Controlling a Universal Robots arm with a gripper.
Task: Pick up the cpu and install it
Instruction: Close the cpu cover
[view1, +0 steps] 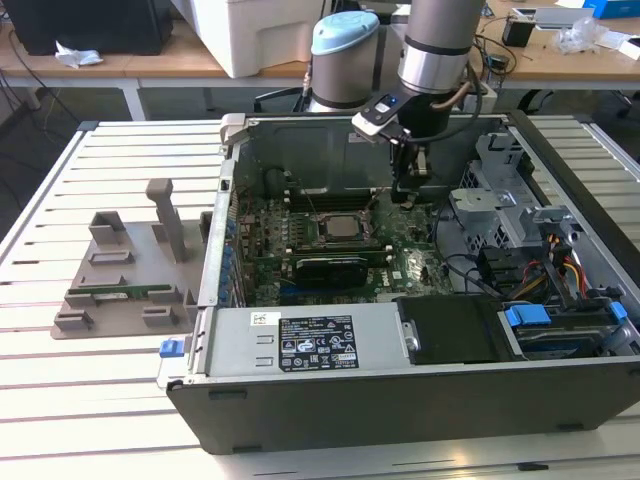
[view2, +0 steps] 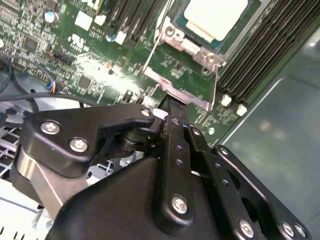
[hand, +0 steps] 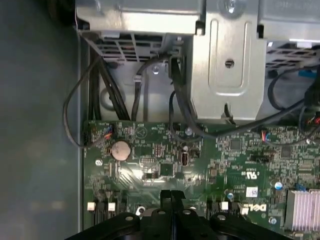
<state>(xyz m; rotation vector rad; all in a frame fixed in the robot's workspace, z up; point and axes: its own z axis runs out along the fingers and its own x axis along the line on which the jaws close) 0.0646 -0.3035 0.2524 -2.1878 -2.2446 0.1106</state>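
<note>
The cpu (view1: 345, 227) lies flat in the socket in the middle of the green motherboard (view1: 265, 235), inside the open computer case (view1: 400, 400). Its silver top (view2: 215, 17) shows in the second wrist view, ringed by the socket's metal frame (view2: 192, 47). My gripper (view1: 408, 190) hangs low inside the case, just to the exterior view's right of the socket. Its black fingers (view2: 170, 107) are pressed together with nothing between them, and the tips hover close over the board beside the frame's edge. In the first wrist view the shut gripper (hand: 171, 196) points at the board.
A black expansion card (view1: 320, 268) sits in front of the socket. Dark memory slots (view2: 255, 65) flank it. Cables (hand: 180, 100) and a metal drive cage (view1: 500, 190) crowd the exterior view's right. A grey fixture (view1: 125, 270) with a green memory stick (view1: 120, 292) lies outside, on the left.
</note>
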